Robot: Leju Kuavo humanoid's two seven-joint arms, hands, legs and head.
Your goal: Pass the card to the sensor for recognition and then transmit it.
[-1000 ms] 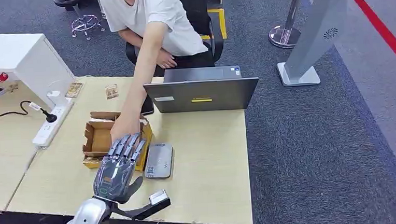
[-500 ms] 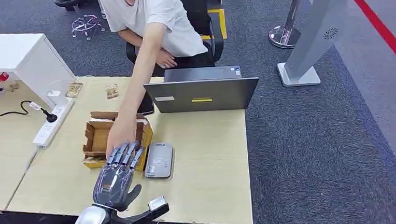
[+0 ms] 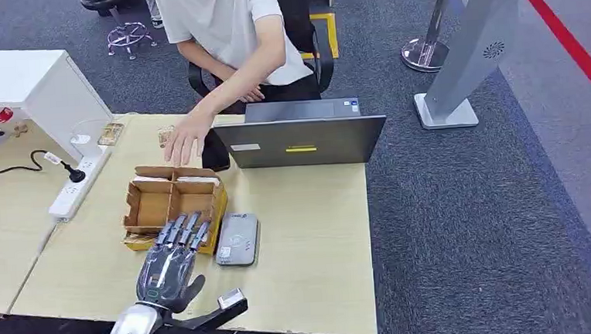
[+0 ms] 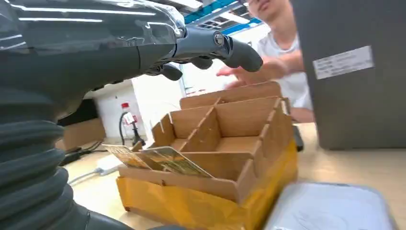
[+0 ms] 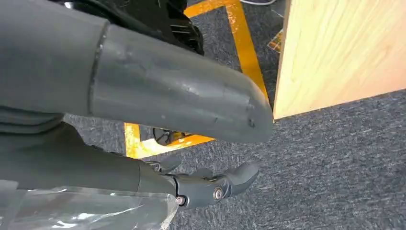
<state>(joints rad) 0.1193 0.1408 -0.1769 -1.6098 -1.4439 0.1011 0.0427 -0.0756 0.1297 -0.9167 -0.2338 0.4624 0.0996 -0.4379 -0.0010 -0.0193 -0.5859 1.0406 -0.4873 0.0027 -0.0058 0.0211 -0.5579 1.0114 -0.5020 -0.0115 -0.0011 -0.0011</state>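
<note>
The left hand [image 3: 172,260] is seen above the bench [image 3: 312,236], at the near edge of the cardboard box [image 3: 172,208], with its fingers [image 3: 181,230] extended and spread; nothing is held in it. In the left wrist view the fingers [image 4: 215,45] are seen stretched out above the box [image 4: 225,139], clear of it.

Two cards [image 4: 158,160] are observed in the box's nearest compartment, leaning tilted against the cardboard wall. The box is divided into several compartments and has a yellow outer face.

The sensor [image 3: 237,239], a flat grey pad, lies flat on the bench just beside the box, on the side towards the laptop [image 3: 301,139]. The laptop stands open beyond the box, with its lid back turned to the robot.

A person's hand [image 3: 180,143] is held over the bench beyond the box, near the laptop's corner, not touching the box. A white power strip [image 3: 76,184] lies on the far side of the box from the sensor.

The right hand [image 5: 210,184] is seen hanging below the bench edge, over grey carpet, with its fingers extended and nothing in them.
</note>
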